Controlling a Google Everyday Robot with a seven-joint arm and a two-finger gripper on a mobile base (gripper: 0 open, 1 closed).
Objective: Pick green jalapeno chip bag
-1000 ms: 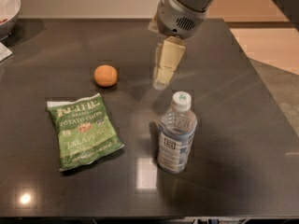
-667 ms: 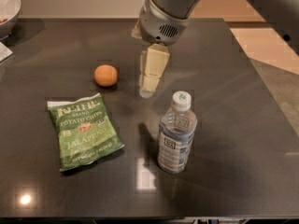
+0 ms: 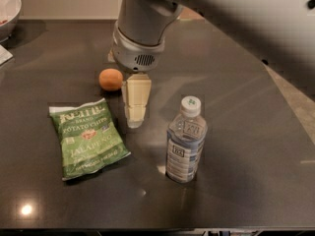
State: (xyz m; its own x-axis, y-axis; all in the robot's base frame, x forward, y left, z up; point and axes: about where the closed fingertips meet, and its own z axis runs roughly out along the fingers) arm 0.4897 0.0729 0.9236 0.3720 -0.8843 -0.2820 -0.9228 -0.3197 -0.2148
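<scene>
The green jalapeno chip bag [image 3: 88, 137] lies flat on the dark table [image 3: 236, 82], front left, with its white lettering facing up. My gripper [image 3: 134, 122] hangs from the grey wrist above the table's middle. Its cream tip points down just right of the bag's upper right corner, apart from the bag. It holds nothing that I can see.
An orange [image 3: 110, 79] sits just behind the bag, left of the gripper. A clear water bottle [image 3: 186, 140] with a white cap stands upright to the right of the gripper. A white bowl [image 3: 7, 6] and a white paper [image 3: 4, 55] are at the far left edge.
The arm has moved left and toward the front, from above the bottle's far side to a spot between the orange and the bottle, close to the bag. The objects have not moved.
</scene>
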